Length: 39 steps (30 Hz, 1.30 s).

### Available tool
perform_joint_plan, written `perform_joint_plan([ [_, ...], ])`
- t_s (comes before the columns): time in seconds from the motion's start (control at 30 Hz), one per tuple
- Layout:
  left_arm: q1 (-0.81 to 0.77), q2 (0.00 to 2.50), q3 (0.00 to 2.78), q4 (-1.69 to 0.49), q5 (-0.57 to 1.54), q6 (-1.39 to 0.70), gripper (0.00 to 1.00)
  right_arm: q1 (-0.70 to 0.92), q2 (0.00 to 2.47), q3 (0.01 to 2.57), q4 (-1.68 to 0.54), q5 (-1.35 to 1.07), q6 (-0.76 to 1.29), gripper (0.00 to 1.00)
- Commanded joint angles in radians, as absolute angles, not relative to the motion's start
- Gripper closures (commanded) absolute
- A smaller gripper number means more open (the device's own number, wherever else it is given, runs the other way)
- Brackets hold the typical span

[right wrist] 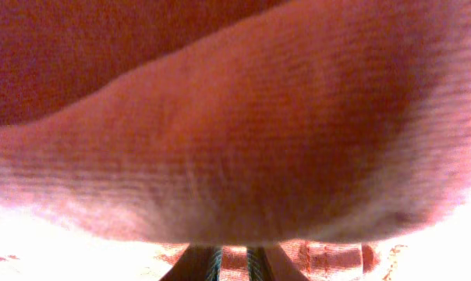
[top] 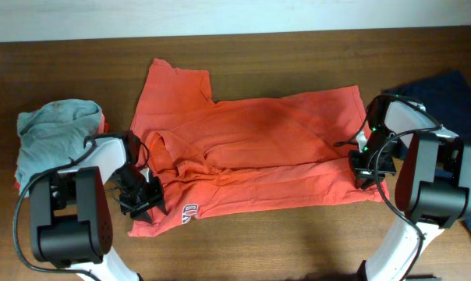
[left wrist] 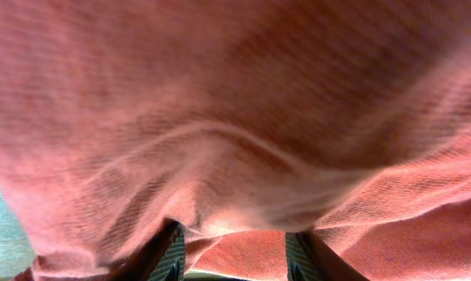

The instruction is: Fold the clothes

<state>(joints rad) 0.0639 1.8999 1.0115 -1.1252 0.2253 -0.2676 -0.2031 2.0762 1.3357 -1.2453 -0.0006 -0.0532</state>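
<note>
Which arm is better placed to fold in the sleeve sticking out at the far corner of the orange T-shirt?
Left. The left end effector grips the orange T-shirt at the same end as that sleeve; the right end effector holds the opposite edge.

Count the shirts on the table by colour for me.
orange shirt: 1, partly folded
grey shirt: 1, in a pile
navy shirt: 1
Total: 3 clearly seen. An orange edge shows under the grey pile; it may be a fourth shirt, but I cannot tell.
</note>
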Motion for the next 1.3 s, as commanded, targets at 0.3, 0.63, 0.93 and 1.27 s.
perform_joint_plan([
  [0.3, 0.184, 1.982, 1.152, -1.121, 0.02, -0.318, 0.58, -0.244, 2.051, 1.445, -1.269, 0.013, -0.029, 0.79],
  [0.63, 0.179, 1.91, 1.339, -1.28, 0.03, -0.317, 0.57, -0.243, 1.999, 1.528, -1.298, 0.013, -0.048, 0.78],
  [0.93, 0.178, 1.709, 1.457, -1.177, 0.094, -0.192, 0.36, -0.242, 1.856, 1.632, -1.297, -0.054, -0.056, 0.78],
  [1.27, 0.179, 1.821, 1.488, -0.776, 0.288, -0.005, 0.23, -0.242, 1.666, 1.688, -1.317, -0.133, -0.055, 0.4],
])
